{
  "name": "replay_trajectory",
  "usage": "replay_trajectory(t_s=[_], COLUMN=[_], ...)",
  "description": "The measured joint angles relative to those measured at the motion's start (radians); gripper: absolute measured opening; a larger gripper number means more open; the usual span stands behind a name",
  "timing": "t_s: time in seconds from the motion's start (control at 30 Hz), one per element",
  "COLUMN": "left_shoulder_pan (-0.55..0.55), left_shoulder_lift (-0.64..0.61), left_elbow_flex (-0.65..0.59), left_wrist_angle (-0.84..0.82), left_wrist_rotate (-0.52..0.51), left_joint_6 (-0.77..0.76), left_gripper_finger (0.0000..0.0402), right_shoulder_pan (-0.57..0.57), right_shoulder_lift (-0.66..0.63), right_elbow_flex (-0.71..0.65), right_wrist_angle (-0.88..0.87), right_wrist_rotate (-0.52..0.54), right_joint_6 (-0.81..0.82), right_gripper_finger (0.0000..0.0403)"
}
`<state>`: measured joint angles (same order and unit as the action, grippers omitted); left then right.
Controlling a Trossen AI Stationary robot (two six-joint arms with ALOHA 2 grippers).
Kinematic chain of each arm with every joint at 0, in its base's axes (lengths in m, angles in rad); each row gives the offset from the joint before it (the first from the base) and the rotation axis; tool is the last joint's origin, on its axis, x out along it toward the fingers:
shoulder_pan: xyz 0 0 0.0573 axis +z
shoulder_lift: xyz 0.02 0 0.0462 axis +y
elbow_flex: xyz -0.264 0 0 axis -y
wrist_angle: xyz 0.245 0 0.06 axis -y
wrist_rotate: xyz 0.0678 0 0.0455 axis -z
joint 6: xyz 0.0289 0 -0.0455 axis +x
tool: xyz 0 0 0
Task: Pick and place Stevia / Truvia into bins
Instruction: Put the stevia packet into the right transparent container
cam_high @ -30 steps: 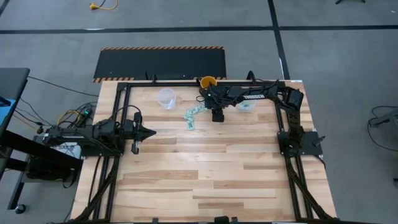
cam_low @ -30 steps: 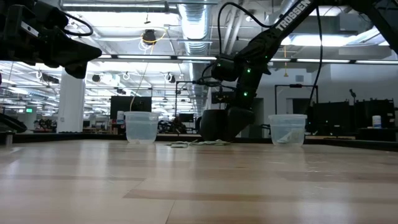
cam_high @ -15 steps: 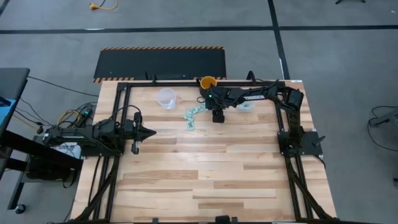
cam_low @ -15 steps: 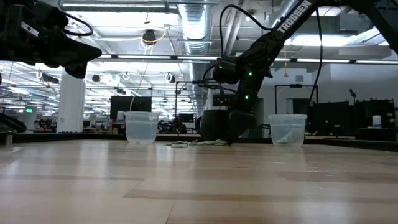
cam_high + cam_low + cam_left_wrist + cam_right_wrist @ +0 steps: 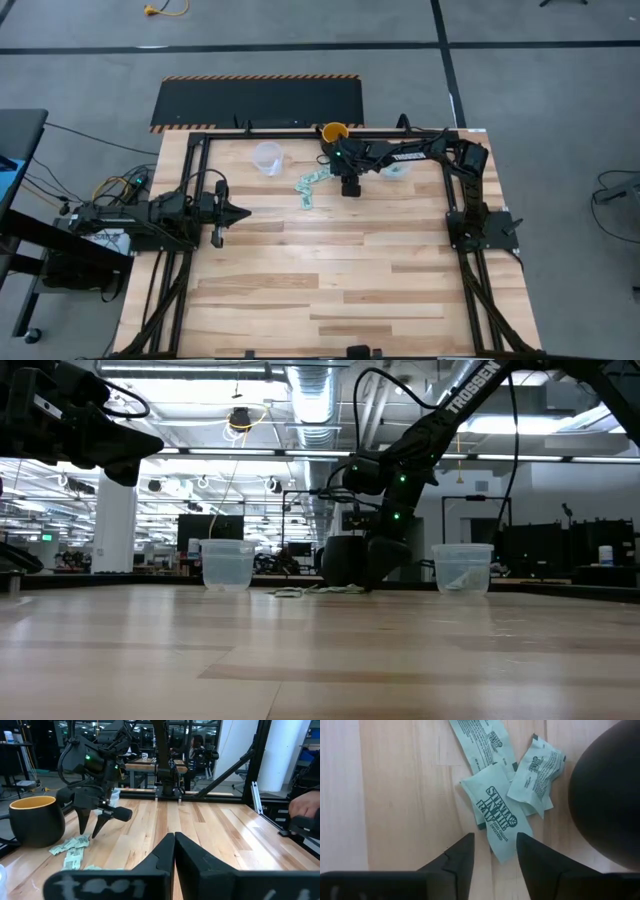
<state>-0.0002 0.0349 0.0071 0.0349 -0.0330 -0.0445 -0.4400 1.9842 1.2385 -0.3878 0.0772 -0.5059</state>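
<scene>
At the left edge of the table point(image 5: 330, 290) we find the left arm parked, its left gripper point(image 5: 217, 238) pointing inward over bare wood; in its own wrist view the two fingers point(image 5: 160, 856) lie pressed together with nothing between them. Further along, near the far side, we note the first clear bin point(image 5: 266, 158) standing upright; it also shows in the low view point(image 5: 227, 564); we cannot tell whether it holds anything. To its right we record the Stevia sachets point(image 5: 308, 186), a loose scatter of light green packets lying flat on the wood between the first bin and the right arm's gripper; in the right wrist view several sachets point(image 5: 502, 817) overlap one another, and one of them sits just ahead of the fingertips. The right gripper point(image 5: 349, 186) is lowered at the right end of that scatter; its fingers point(image 5: 462, 856) stand apart, straddling the near end of a sachet without pinching it, so we judge the jaws to be parted and empty. Just behind it stands a yellow cup point(image 5: 334, 133) with a dark outside. Farthest right, partly under the right arm, is the second clear bin point(image 5: 397, 169); the low view point(image 5: 462, 567) shows something pale inside it.
</scene>
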Motion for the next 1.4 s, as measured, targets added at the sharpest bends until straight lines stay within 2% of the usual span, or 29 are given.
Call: replay_trajectory(t_s=[0.23,0.6,1.07,1.4], left_shoulder_pan=[0.000,0.000,0.000,0.000], left_shoulder_lift=[0.000,0.000,0.000,0.000], left_elbow_flex=[0.000,0.000,0.000,0.000], left_wrist_angle=[0.000,0.000,0.000,0.000], left_wrist_rotate=[0.000,0.000,0.000,0.000], left_joint_6=[0.003,-0.001,-0.001,0.000], left_gripper_finger=[0.0000,0.0000,0.0000,0.0000], right_shoulder_pan=[0.000,0.000,-0.001,-0.001], right_shoulder_lift=[0.000,0.000,0.000,0.000], right_elbow_flex=[0.000,0.000,0.000,0.000], right_wrist_angle=[0.000,0.001,-0.004,-0.018], right_wrist_rotate=[0.001,0.001,0.003,0.003], right_joint_6=[0.000,0.001,0.000,-0.018], right_gripper_finger=[0.0099,0.0093,0.0155,0.0147])
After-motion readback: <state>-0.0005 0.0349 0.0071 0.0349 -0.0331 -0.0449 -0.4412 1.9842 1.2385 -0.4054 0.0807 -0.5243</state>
